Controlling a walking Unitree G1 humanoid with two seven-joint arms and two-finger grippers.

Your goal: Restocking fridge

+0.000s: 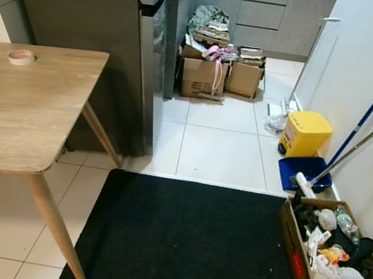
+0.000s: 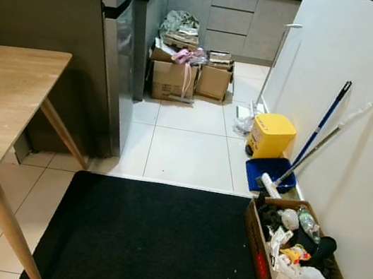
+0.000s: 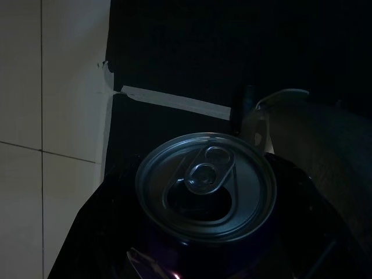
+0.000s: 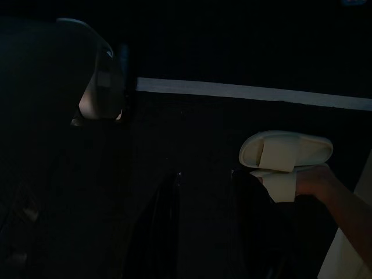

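A black mat [image 1: 190, 247] covers the floor. Left of it stands a wooden table [image 1: 26, 113] bearing a tape roll [image 1: 21, 57]; at its right edge, a cardboard box [image 1: 328, 256] of clutter; beyond, a yellow bin [image 1: 305, 133].

Black right tool [image 4: 200, 226] fingers (dim), glossy housing
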